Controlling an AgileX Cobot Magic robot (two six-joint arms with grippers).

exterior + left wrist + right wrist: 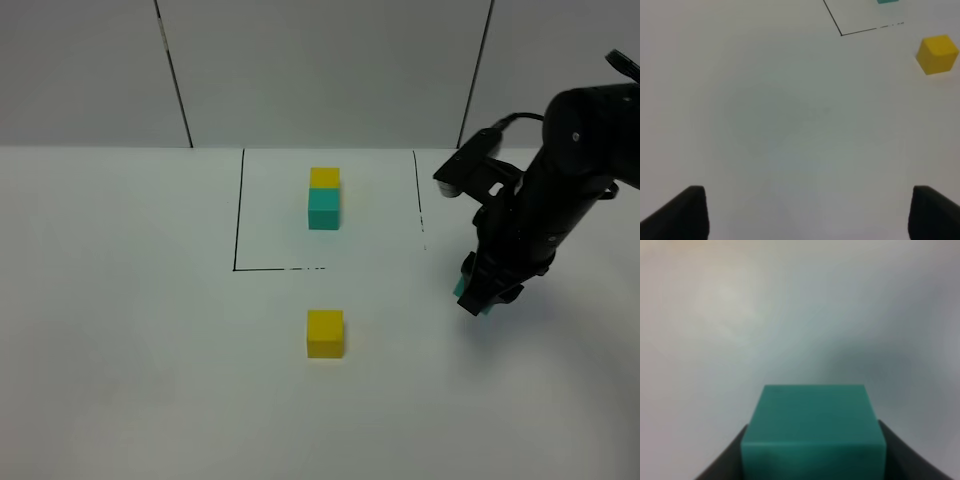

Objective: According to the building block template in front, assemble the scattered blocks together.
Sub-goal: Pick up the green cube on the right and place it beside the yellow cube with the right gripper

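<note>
The template, a yellow cube joined to a teal one, sits inside the black-lined square at the back. A loose yellow block rests on the white table in front of that square. To its right, my right gripper is shut on the teal block, which fills the space between its dark fingers. Only the two fingertips of my left gripper show, spread wide over bare table with nothing between them.
The black outline's corner and a sliver of the template's teal cube appear in the left wrist view. A grey panelled wall runs behind the table. The right arm leans in from the right edge.
</note>
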